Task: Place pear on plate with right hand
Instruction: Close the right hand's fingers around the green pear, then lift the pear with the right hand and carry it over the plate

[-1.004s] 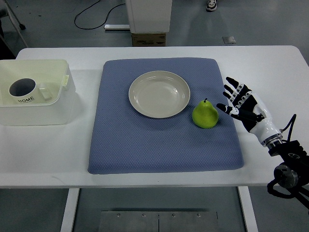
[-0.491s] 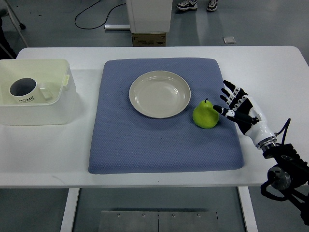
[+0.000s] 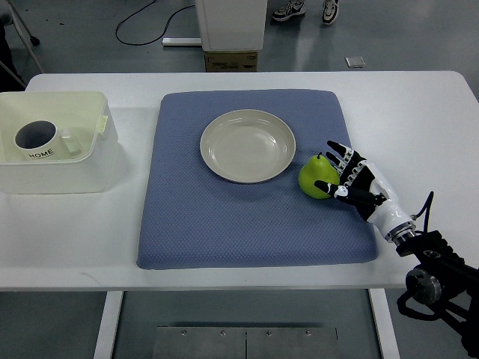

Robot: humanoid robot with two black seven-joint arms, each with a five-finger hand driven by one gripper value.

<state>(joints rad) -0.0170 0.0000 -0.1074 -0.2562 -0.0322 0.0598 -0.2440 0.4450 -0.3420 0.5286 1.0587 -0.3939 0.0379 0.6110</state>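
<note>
**Right hand at the pear, grasp not yet made**

Right hand [image 3: 352, 182] sat against the pear's right side, fingers [image 3: 338, 149] spread, not clamped. Pear [image 3: 316, 178] lay on the blue mat [image 3: 224, 224], just beside the plate [image 3: 248, 145]. Lift and placing remained. Half a second earlier the hand stood clear, farther right.

A plate [image 3: 248, 146] is set at the centre of a mat [image 3: 254, 179] on a table [image 3: 419, 112], with a pear [image 3: 317, 176] just beside it to the right; a bin [image 3: 56, 142] holding a mug [image 3: 36, 140] is placed at far left.
</note>
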